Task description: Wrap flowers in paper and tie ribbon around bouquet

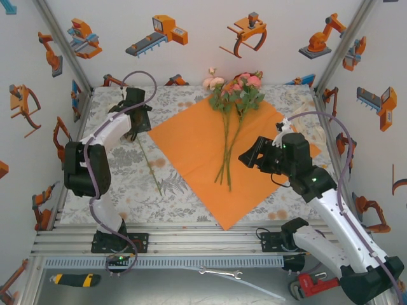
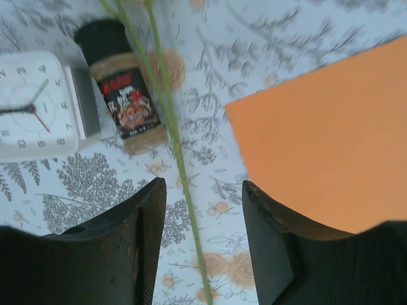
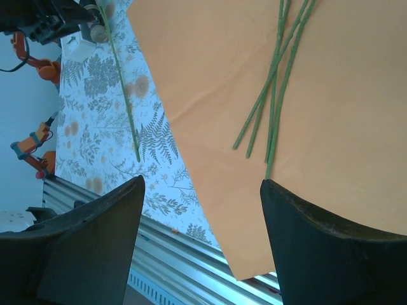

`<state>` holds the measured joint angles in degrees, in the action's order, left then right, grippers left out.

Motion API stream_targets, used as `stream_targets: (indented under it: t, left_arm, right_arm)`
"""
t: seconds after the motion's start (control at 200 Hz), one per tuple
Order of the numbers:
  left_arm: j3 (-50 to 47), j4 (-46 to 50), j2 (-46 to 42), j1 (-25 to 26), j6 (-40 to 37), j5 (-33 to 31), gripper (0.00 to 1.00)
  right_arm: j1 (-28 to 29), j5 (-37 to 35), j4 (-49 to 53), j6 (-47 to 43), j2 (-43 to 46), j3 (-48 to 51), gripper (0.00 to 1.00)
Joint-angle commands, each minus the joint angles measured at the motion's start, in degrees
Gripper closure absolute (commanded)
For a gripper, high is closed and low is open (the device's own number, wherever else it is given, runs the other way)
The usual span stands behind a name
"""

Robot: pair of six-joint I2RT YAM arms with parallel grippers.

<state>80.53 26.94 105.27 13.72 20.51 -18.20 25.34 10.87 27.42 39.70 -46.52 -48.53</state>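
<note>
The orange paper (image 1: 191,149) lies flat as a diamond on the printed tablecloth (image 1: 124,175), its 6 o'clock corner pointing at the arms' bases. Over its 3 o'clock side the right gripper (image 1: 248,155) hangs with jaws wide apart and empty. The flowers (image 1: 236,95) lie on the sheet at about 11 o'clock from that gripper, cut ends near it and blooms at the far corner. Farther back, off the paper's 9 o'clock corner, the left gripper (image 2: 203,187) stands half open astride a lone stem (image 2: 183,168) on the cloth, neither finger touching it. A spice jar (image 2: 121,86) and a white clock (image 2: 35,105) sit just beside the stem.
</note>
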Motion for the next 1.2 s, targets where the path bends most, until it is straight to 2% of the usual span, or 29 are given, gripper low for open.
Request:
stream_targets:
  t: [0.0,0.2,0.305,0.466,0.676,0.826,0.931,1.086,1.191]
  left_arm:
    - [0.1,1.2,2.5,-0.9,-0.7,0.1,0.49]
    - [-0.2,1.1,6.1,-1.4,-0.6,-1.8,0.49]
    - [0.2,1.0,7.6,-2.3,0.2,0.0,0.50]
    - [0.9,0.6,9.5,-3.8,1.8,4.0,0.61]
    - [1.9,0.9,11.5,-4.4,3.1,5.6,0.66]
    - [2.3,0.7,12.1,-4.5,3.0,6.5,0.83]
    - [2.1,0.8,9.6,-4.4,2.6,7.1,0.90]
    - [2.7,0.8,1.0,-3.4,2.0,11.2,1.00]
    - [4.5,-0.9,-4.6,0.1,2.6,15.4,1.00]
  right_arm:
    - [0.5,-0.7,-0.6,0.6,1.5,0.4,0.33]
    - [0.5,-1.1,-0.4,0.8,1.9,0.2,0.33]
    - [0.5,-0.8,-0.6,1.0,1.4,0.0,0.33]
    - [0.5,-0.8,-0.1,0.9,1.5,-0.4,0.33]
    - [0.5,-1.3,0.9,1.3,2.9,-0.8,0.33]
    - [0.5,-1.6,1.8,1.5,3.6,-0.9,0.33]
    - [0.5,-1.7,1.5,1.8,3.9,-0.9,0.33]
    - [0.5,-0.9,0.5,1.9,2.9,-1.2,0.33]
    - [0.5,-0.6,-0.7,2.2,2.4,-0.8,0.33]
